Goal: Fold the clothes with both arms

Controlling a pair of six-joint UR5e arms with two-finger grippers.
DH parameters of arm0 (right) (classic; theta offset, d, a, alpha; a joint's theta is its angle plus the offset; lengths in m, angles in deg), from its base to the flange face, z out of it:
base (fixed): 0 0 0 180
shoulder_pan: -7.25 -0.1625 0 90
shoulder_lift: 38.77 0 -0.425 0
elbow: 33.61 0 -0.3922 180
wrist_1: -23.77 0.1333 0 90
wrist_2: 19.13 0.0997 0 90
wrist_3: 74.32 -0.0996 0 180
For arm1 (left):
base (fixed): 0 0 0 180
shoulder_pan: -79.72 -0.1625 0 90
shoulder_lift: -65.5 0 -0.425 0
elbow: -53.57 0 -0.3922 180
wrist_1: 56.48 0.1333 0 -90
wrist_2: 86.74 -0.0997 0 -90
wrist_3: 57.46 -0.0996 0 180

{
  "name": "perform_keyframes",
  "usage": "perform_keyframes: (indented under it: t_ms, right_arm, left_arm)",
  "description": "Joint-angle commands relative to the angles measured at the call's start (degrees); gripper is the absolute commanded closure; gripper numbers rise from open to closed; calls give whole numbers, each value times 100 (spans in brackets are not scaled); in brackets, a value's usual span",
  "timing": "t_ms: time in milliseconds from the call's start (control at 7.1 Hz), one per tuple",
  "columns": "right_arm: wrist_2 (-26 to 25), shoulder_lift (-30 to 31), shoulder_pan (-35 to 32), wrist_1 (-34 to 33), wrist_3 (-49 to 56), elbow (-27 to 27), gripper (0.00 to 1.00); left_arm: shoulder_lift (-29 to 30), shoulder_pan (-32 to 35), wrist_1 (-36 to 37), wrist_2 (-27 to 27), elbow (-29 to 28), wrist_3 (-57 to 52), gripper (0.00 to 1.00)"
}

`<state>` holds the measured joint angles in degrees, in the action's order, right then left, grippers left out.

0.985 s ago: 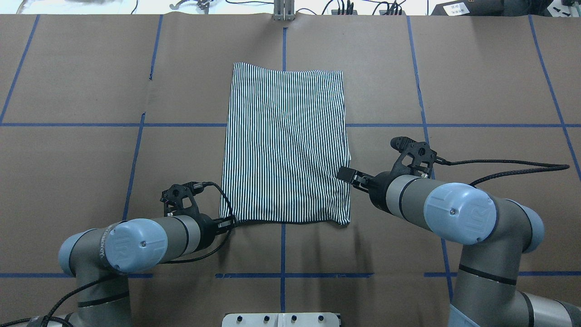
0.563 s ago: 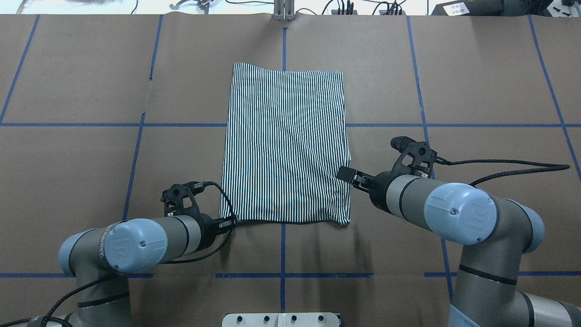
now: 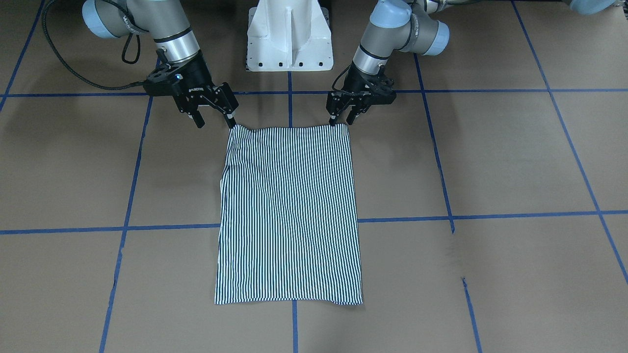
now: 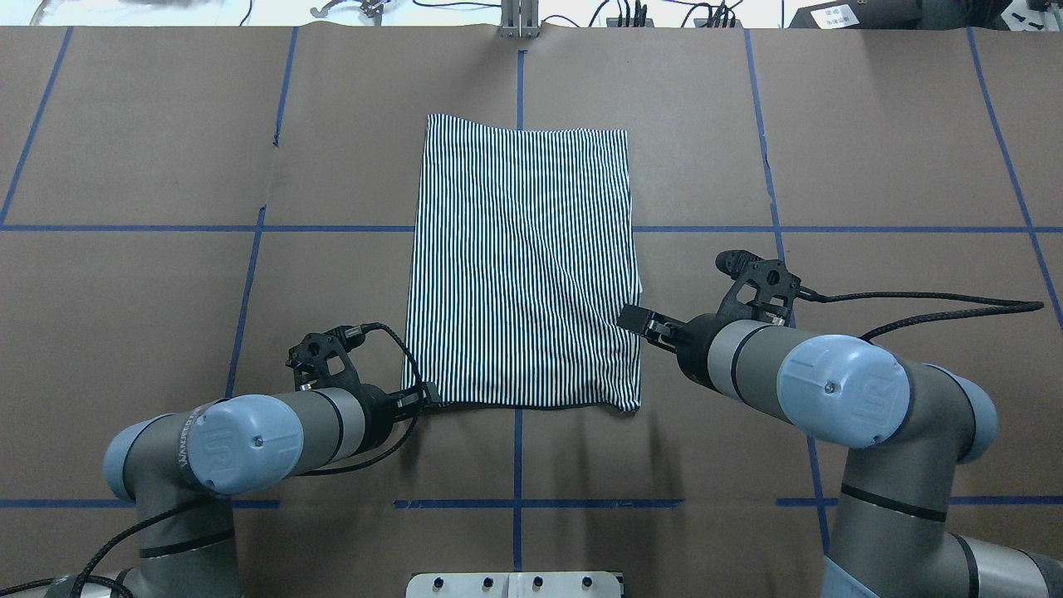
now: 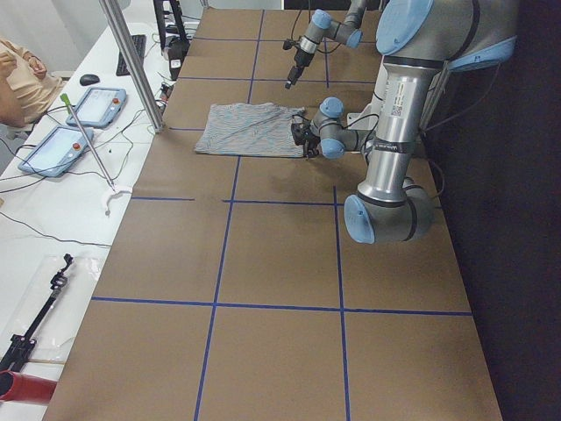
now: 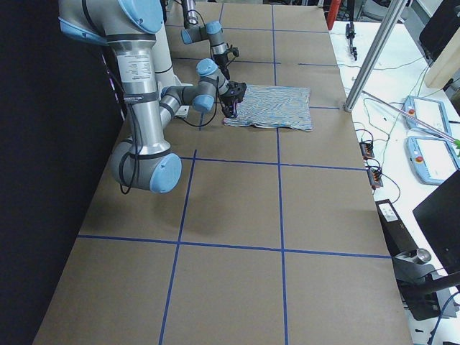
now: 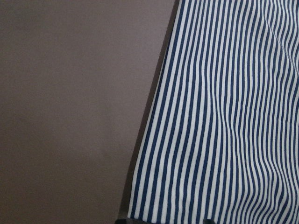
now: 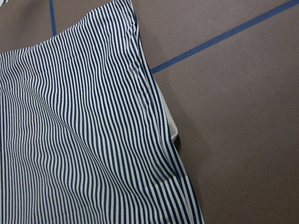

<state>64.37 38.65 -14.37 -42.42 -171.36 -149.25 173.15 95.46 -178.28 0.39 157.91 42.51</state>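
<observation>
The left black two-finger gripper (image 3: 342,120) has shifted slightly at the folded navy-and-white striped fabric shirt's (image 3: 289,211) near-left corner, fingers spread apart like the right gripper (image 3: 216,122).

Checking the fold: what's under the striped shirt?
The brown table and a blue tape line continue beneath the shirt; a cream edge peeks out at one side. Anything else beneath is covered.

Navy-and-white stripes on brown

The shirt (image 4: 523,266) has thin navy and white stripes, with a cream sliver at one edge. The table (image 4: 872,149) is brown with a blue line grid. The left arm (image 4: 332,419) and right arm (image 4: 747,361) are silver-grey with pale blue caps. The left gripper (image 3: 341,121) and right gripper (image 3: 216,122) are black, and the base (image 3: 288,34) is white.
</observation>
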Motion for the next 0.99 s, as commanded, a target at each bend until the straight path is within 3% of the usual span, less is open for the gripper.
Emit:
perform_keyframes:
  t_ms: [0,422,845]
  right_arm:
    - [0,1,0,0,0,-2,0]
    - [0,1,0,0,0,-2,0]
    - [0,1,0,0,0,-2,0]
  left_arm:
    - [1,26,42,-12,-19,32,39]
    - [1,17,42,-12,-62,32,40]
    - [10,17,42,-12,-80,32,50]
